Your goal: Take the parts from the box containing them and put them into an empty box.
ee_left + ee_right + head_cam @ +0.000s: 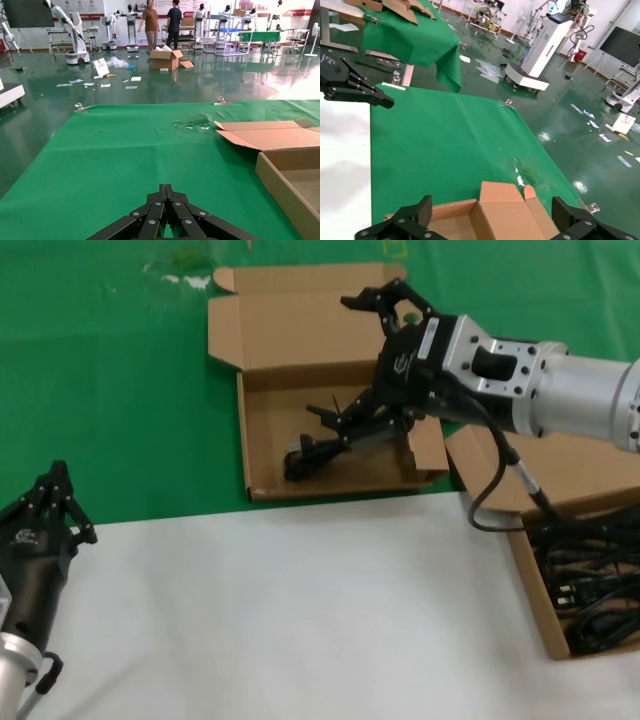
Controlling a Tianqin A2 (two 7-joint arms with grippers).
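A shallow brown cardboard box (pixel 262 410) with its hinged lid folded back lies at the centre back on the green cloth. One black bundled power cord (pixel 312 453) lies inside it. My right gripper (pixel 345 360) hovers over this box, open and empty, its lower finger well above the cord. The right wrist view shows the wide-apart gripper (pixel 492 225) over that box (pixel 505 210). A second cardboard box (pixel 535 590) at the right holds several black cords (pixel 595 590). My left gripper (pixel 58 502) is parked at the front left, shut and empty, as the left wrist view (pixel 167 192) shows.
Green cloth (pixel 110 390) covers the back of the table and a white surface (pixel 300 620) the front. The right arm's cable (pixel 495 490) hangs over the right box's lid. The centre box's lid (pixel 280 137) and the left gripper (pixel 357 89) show in the wrist views.
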